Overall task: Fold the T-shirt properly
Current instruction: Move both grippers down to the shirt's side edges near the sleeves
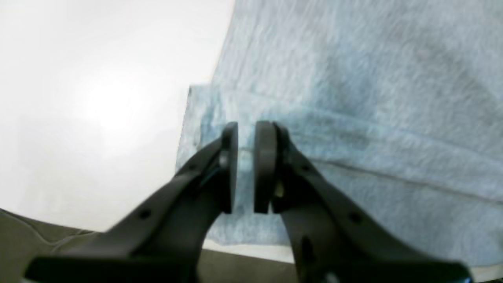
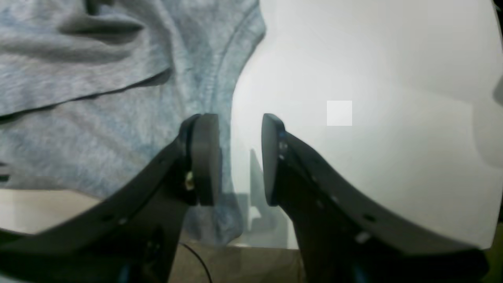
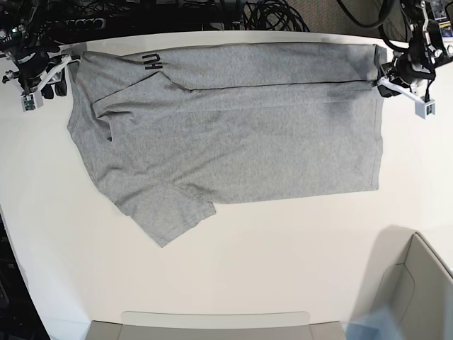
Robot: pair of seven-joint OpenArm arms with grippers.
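left end effector [image 1: 245, 167] hovers above t-shirt [image 3: 233, 134]; right end effector [image 2: 239, 159] beside it.

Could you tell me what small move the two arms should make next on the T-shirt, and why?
Probably close the right gripper: its fingers stand apart at the T-shirt edge, gripping nothing visible. The left gripper already looks nearly closed above the folded hem, holding nothing.

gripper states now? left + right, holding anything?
Left gripper: nearly closed, above the T-shirt, holding nothing.
Right gripper: open, bare table showing in the gap, one pad over the shirt's edge, nothing gripped.
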